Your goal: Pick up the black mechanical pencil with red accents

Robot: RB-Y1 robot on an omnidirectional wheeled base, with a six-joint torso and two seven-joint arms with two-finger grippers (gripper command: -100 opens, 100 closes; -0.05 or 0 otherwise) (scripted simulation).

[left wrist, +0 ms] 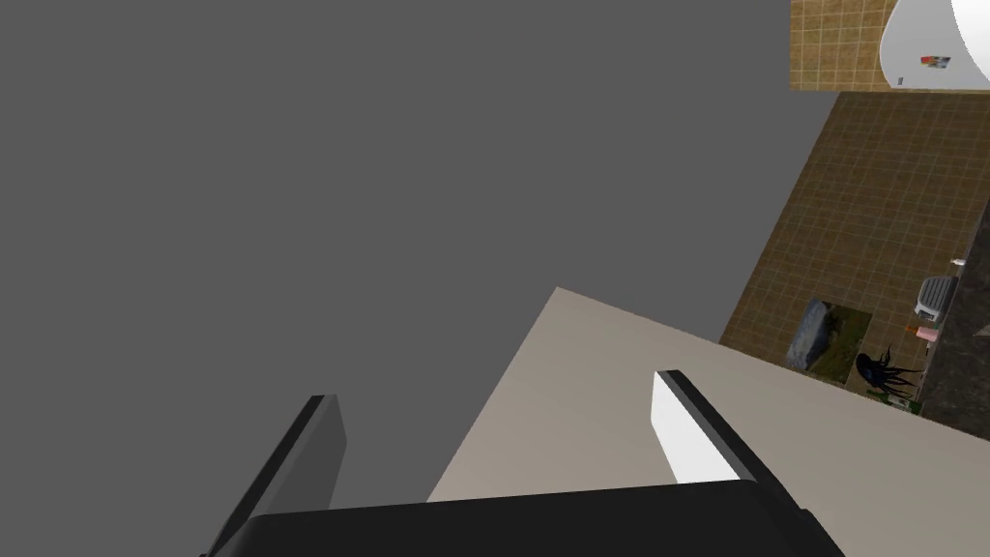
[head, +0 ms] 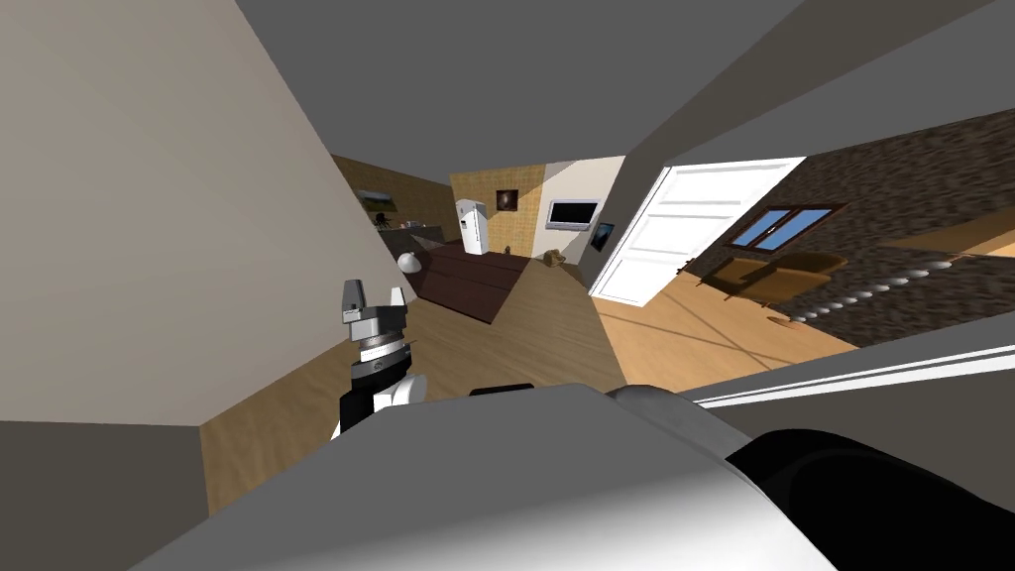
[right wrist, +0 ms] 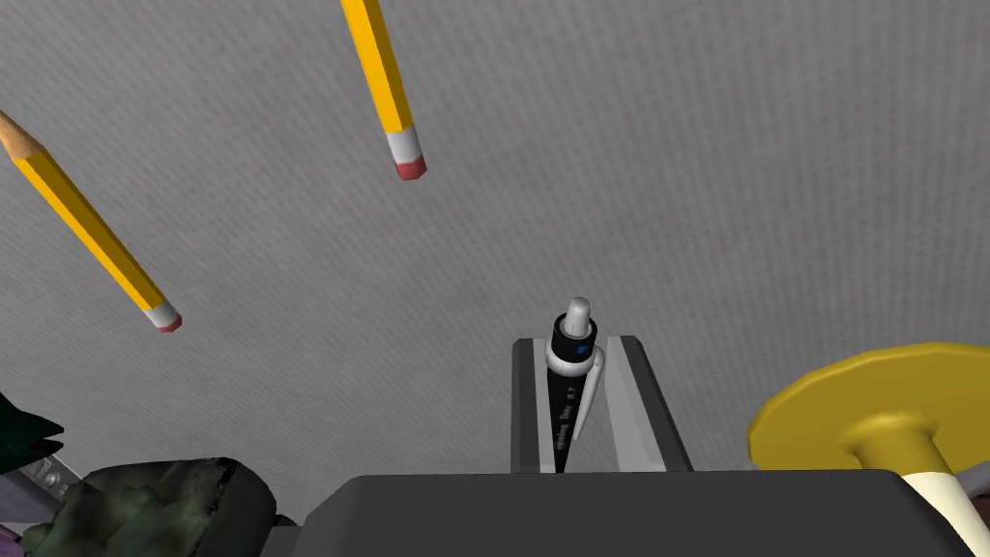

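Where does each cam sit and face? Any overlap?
Head view: on the head, looking forward and down toward an open white door; left gripper shows.
Left wrist view: on the left hand, facing grey ceiling and beige wall; own jaws open.
Right wrist view: on the right hand, facing a grey surface; right gripper shut on the black mechanical pencil.
Shared: left gripper, head and left wrist views.

You're seeing the mechanical pencil (right wrist: 566, 411) showing a black barrel with pale lettering, a white clip, a grey-white end cap and a small blue mark. It's lying lengthwise between the right gripper (right wrist: 577, 343) fingers, which are pressing both its sides, above a grey textured surface (right wrist: 677, 174).
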